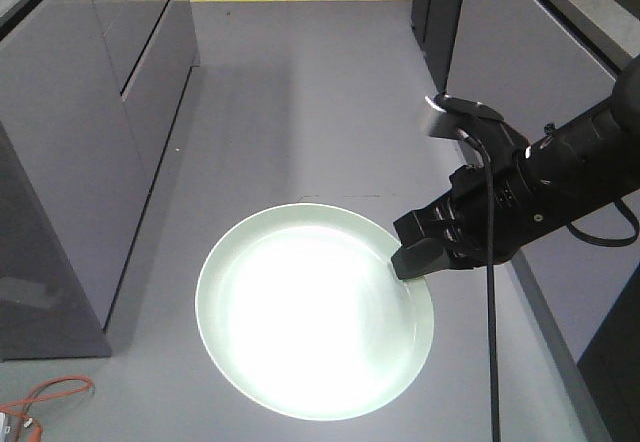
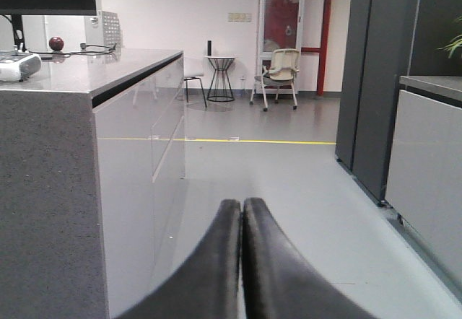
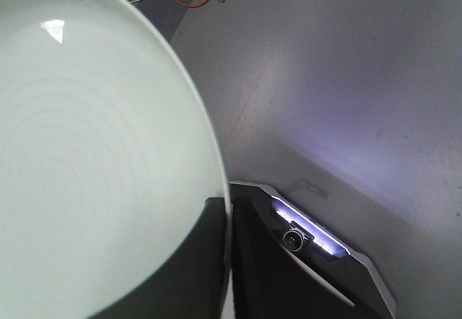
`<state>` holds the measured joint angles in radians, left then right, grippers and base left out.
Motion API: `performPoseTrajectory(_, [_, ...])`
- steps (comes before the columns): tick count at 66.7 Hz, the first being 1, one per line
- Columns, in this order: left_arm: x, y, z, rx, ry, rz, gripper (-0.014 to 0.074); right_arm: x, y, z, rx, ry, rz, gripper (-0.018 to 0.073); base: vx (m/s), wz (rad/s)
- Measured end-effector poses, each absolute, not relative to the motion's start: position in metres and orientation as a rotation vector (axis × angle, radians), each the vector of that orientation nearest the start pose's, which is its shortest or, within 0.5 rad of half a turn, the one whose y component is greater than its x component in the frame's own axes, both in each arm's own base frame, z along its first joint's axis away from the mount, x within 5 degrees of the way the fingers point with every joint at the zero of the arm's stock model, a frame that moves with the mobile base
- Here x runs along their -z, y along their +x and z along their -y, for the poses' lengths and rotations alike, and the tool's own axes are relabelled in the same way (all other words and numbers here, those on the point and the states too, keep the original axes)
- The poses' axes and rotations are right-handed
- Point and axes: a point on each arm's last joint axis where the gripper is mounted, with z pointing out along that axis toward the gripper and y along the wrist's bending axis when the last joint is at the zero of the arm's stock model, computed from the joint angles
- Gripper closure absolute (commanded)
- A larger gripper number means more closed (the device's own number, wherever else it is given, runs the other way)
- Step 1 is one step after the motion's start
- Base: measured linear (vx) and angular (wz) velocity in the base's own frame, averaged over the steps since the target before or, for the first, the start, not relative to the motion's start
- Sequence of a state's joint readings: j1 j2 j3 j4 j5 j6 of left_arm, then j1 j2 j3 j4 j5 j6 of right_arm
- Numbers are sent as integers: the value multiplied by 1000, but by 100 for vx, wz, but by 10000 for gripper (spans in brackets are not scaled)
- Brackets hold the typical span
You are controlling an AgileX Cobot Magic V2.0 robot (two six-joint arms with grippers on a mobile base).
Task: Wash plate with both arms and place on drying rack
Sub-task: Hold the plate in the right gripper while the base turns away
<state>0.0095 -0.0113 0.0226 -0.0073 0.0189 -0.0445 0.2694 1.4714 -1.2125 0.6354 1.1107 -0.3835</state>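
The pale mint-green plate [image 1: 310, 322] hangs tilted above the grey floor, glaring white under the light. My right gripper [image 1: 405, 257] is shut on its right rim, one black finger above and one below. In the right wrist view the plate [image 3: 94, 153] fills the left half, and my right gripper [image 3: 229, 207] pinches its edge. My left gripper [image 2: 242, 203] shows only in the left wrist view, shut with its fingers pressed together and nothing between them, pointing down the aisle. The drying rack is out of view.
Grey cabinets [image 1: 90, 112] line the left of the aisle; a counter edge [image 1: 560, 22] and a dark tall cabinet [image 1: 440, 2] line the right. A yellow floor line [image 1: 300, 0] crosses far ahead. Red cables [image 1: 40, 402] lie at bottom left. Chairs [image 2: 278, 70] stand at the far wall.
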Motion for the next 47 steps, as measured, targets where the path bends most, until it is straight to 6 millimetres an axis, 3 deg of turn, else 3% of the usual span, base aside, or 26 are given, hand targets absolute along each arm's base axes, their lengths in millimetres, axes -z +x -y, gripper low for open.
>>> performPoseTrajectory(47, [-204, 56, -1, 34, -46, -1513, 603, -315, 266, -124, -828, -601, -2644, 568, 14, 7])
